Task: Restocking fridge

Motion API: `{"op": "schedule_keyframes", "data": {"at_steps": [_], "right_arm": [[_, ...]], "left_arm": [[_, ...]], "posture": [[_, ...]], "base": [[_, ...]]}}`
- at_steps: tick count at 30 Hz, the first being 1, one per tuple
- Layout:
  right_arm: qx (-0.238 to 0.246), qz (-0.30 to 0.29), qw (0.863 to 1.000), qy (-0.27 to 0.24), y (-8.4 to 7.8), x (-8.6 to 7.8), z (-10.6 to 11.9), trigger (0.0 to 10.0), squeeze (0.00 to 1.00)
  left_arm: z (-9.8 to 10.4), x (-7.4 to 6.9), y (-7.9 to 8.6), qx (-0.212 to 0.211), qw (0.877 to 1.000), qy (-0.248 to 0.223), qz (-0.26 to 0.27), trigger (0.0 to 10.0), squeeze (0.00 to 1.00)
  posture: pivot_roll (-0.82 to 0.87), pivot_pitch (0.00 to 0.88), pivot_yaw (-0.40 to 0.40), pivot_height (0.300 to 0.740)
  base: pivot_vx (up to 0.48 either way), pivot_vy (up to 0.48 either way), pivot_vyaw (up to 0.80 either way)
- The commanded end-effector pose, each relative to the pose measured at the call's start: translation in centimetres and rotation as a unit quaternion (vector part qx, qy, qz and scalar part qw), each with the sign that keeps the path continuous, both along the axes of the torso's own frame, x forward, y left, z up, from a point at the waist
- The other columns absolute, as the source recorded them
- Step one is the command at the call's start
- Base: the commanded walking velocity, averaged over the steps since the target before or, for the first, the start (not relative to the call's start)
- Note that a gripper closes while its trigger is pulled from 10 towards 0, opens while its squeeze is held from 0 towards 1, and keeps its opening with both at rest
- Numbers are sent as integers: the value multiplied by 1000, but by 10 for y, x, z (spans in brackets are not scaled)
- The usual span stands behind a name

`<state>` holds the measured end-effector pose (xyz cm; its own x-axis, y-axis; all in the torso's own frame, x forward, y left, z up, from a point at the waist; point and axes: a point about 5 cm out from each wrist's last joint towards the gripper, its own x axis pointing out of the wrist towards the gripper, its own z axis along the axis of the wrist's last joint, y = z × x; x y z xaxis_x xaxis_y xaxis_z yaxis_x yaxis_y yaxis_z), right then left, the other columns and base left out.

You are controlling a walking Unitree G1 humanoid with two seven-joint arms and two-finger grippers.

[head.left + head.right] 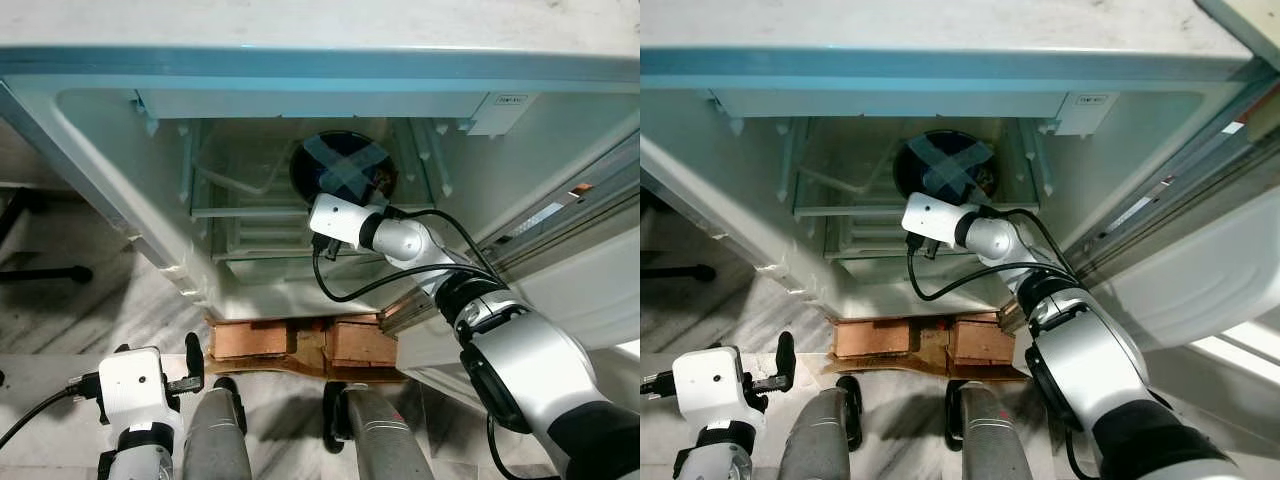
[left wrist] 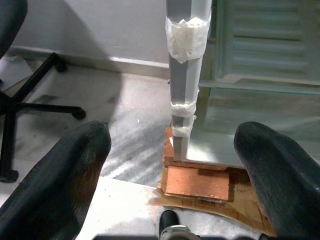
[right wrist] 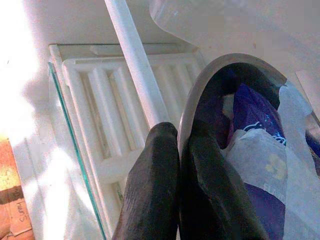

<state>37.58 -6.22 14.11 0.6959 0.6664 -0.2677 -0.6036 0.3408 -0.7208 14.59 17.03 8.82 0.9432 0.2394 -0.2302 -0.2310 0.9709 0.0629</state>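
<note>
Right arm is stretched out toward twelve o'clock, deep into the open fridge (image 1: 120, 190), and the right gripper (image 3: 181, 165) has the rim of the dark bowl (image 1: 340, 168) pinched between its two black fingers (image 3: 150, 190), one finger outside the rim, the other inside, pressed tight on the edge. The bowl sits on the glass shelf (image 1: 250, 208) in the fridge, over at the one o'clock side of the compartment, its top crossed with pale strips of tape (image 1: 948, 165) and a blue-and-white packet (image 3: 255, 125) showing inside. Below the shelf edge lies the ribbed white drawer cover (image 3: 100, 115). A black cable (image 1: 380, 285) loops from the right wrist back down the arm.

Left gripper (image 2: 172, 165) hangs low at seven o'clock, fingers spread wide apart, nothing between them; its wrist camera looks at the taped corner post (image 2: 186, 60) of the fridge, the bricks (image 1: 290, 340) and cardboard under the fridge base, and a black office chair base (image 2: 30, 100) on the marble floor (image 2: 135, 120)
</note>
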Motion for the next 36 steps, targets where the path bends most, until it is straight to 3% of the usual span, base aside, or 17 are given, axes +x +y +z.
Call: {"op": "schedule_keyframes", "data": {"at_steps": [1, 7, 8, 9, 10, 15, 16, 21, 22, 31, 33, 36], "right_arm": [[-3, -3, 1000, 12, -1, -2, -6, 10000, 0], [4, -8, 1000, 20, 1, -1, -6, 10000, 0], [11, -7, 1000, 26, 1, -2, -6, 3373, 0], [11, -7, 1000, 26, 1, -2, -6, 3373, 0], [20, -4, 999, 36, 2, -2, -6, 0, 0], [28, -14, 998, 48, 2, -2, -7, 0, 0], [25, -18, 998, 52, 2, -2, -8, 10000, 0], [31, -21, 997, 67, 2, -2, -10, 10000, 0], [28, -9, 997, 66, 3, -4, -11, 10000, 1000], [7, -8, 1000, 20, 5, -3, -7, 10000, 1000], [19, -17, 999, 29, 5, -1, -6, 10000, 1000], [-8, -4, 1000, 26, 6, -3, -10, 10000, 1000]], "left_arm": [[-8, -6, 0, 4, 1000, 25, 5, 10000, 0], [-8, -5, 0, 6, 1000, 25, 4, 10000, 0], [-9, -5, 0, 6, 1000, 25, 4, 10000, 0], [-9, -5, 0, 6, 1000, 25, 4, 10000, 0], [-9, -5, 0, 6, 1000, 25, 4, 10000, 0], [-10, -4, -1, 6, 1000, 24, 4, 10000, 0], [-10, -4, -1, 6, 1000, 25, 4, 10000, 0], [-10, -3, -1, 6, 1000, 25, 5, 10000, 0], [-10, -3, -1, 7, 1000, 25, 4, 10000, 0], [-11, 0, -1, 9, 1000, 24, 1, 10000, 0], [-11, 0, 0, 10, 1000, 23, 1, 10000, 0], [-11, 1, 0, 11, 1000, 22, 1, 10000, 0]], "posture": [[208, 317, -81, 740], [210, 312, -82, 740], [210, 306, -84, 740], [210, 306, -84, 740], [210, 305, -85, 740], [208, 300, -87, 740], [207, 299, -88, 740], [207, 299, -88, 740], [209, 293, -88, 740], [210, 288, -83, 740], [212, 287, -83, 740], [214, 285, -81, 740]], "base": [[0, 0, 0], [0, 0, 0], [0, 0, 0], [0, 0, 0], [0, 0, 0], [0, 0, 0], [0, 0, 0], [0, 0, 0], [0, 0, 0], [0, 0, 0], [0, 0, 0], [0, 0, 0]]}}
